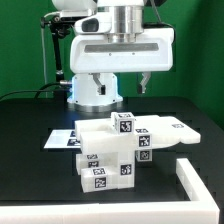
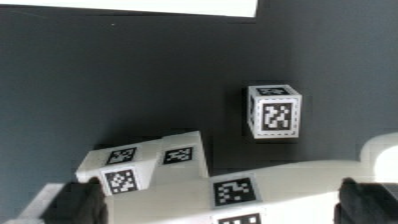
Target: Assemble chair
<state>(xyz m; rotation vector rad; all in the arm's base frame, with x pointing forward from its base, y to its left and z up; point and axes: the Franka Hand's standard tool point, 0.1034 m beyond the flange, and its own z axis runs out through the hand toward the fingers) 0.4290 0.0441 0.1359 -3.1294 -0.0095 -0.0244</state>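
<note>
The counter [image 1: 30, 130] is black, and a green wall [image 1: 200, 50] stands behind it. Nearest to the exterior camera, at the exterior view's right, a low white wall [image 1: 200, 180] bends round a corner. Just past it sits the chair [image 1: 108, 155], only partly built. It is a clump of fat white bars with black-and-white tags [image 1: 124, 124], lying on the counter with a flat white board [image 1: 185, 128]. It looks hard, stiff and light, and its smooth plastic may be slippery. I think a straight bar is the best place to grab, not the flat part. Farthest back, my pincer [image 1: 122, 88] hangs above the chair, open and holding nothing. In my wrist view one tagged block [image 2: 274, 112] stands up alone.
</note>
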